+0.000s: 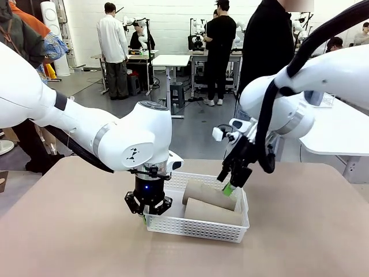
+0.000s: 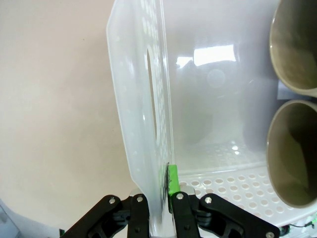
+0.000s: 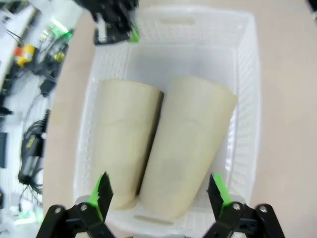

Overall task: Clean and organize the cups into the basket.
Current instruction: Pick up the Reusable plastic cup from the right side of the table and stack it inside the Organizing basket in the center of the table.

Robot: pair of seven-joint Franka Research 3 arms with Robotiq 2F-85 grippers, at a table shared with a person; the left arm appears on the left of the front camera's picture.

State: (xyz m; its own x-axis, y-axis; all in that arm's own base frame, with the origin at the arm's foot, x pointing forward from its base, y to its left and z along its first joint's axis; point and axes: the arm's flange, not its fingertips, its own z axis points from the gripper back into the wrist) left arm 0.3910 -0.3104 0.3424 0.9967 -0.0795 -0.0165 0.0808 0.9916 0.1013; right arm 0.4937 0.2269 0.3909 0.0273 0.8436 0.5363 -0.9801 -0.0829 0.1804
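Tabletop (image 1: pixel 69 231): left fingers (image 1: pixel 144 218) pinch white lattice basket (image 1: pixel 196 229) of beige cups (image 1: pixel 212 212); right fingers (image 1: pixel 229 188) wide.

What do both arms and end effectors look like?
Both arms are white with rounded shells and silver joint rings. The left arm carries a black logo; the right arm has a thick black cable looped alongside. The left end effector and right end effector are black linkages with green pads.
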